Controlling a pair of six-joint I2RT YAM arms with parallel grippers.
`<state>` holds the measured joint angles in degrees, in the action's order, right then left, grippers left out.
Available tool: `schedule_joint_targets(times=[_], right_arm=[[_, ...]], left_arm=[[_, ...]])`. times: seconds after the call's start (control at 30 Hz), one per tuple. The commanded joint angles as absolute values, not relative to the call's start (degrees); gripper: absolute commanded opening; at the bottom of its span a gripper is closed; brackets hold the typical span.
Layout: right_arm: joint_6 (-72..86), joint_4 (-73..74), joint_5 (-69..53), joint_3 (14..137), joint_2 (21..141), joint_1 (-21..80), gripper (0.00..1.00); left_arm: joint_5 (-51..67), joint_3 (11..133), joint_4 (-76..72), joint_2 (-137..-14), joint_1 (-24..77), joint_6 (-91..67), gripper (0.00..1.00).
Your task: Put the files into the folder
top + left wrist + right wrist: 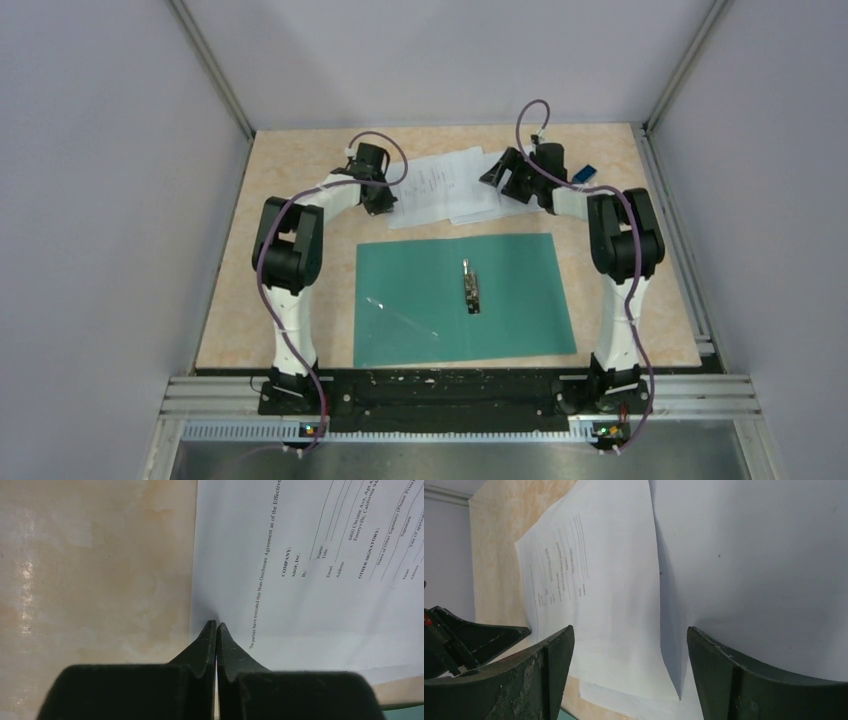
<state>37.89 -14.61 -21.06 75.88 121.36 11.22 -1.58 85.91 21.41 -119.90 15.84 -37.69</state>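
Note:
The teal folder [520,300] lies open and flat mid-table, its metal clip [470,288] at the spine. Two white sheets lie overlapping behind it: the printed sheet [430,180] [310,595] [574,580] on the left and the nearly blank sheet [478,205] [764,555] on the right. My left gripper [378,203] [216,625] is shut, its tips resting on the printed sheet just inside its left edge. My right gripper [508,180] [629,635] is wide open above the overlap. The printed sheet's curled edge stands between its fingers.
A small blue object [585,173] lies at the back right, beside the right arm. Metal frame posts and grey walls close in the tabletop [270,300] on three sides. In the right wrist view, the left gripper [474,635] shows dark at the left.

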Motion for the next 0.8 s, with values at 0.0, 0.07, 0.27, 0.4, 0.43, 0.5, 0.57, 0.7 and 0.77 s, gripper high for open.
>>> schedule_joint_targets(times=[0.0, 0.07, 0.27, 0.4, 0.43, 0.5, 0.57, 0.7, 0.77], right_arm=[[39.8, -18.0, -25.5, 77.2, 121.6, 11.7, 0.82], [40.9, -19.0, -27.5, 76.7, 121.6, 11.9, 0.81], [45.6, -23.5, -31.7, 74.4, 120.1, 11.8, 0.76], [48.5, -25.5, -34.5, 74.7, 120.1, 11.8, 0.66], [49.1, -25.8, -34.9, 74.6, 120.0, 11.8, 0.61], [50.4, -26.9, -35.5, 74.1, 119.7, 11.7, 0.55], [51.6, -28.0, -35.7, 73.6, 119.1, 11.8, 0.53], [52.7, -27.8, -35.7, 73.8, 119.2, 11.9, 0.51], [51.6, -25.6, -35.6, 74.9, 120.0, 11.9, 0.48]], left_arm=[[-2.5, 87.3, 22.4, -121.5, 15.6, -38.0, 0.01], [-2.4, 87.3, 22.4, -121.6, 15.5, -38.1, 0.0], [-2.2, 87.5, 22.5, -121.6, 15.5, -38.0, 0.0], [-1.6, 87.5, 22.5, -121.6, 15.5, -37.8, 0.0], [-1.5, 87.5, 22.6, -121.6, 15.6, -37.8, 0.0], [-1.5, 87.6, 22.7, -121.5, 15.6, -37.7, 0.0], [-1.6, 87.7, 22.8, -121.4, 15.6, -37.5, 0.0], [-0.8, 87.9, 22.6, -121.1, 15.6, -37.2, 0.0], [-0.4, 87.9, 22.1, -120.7, 15.6, -36.8, 0.01]])
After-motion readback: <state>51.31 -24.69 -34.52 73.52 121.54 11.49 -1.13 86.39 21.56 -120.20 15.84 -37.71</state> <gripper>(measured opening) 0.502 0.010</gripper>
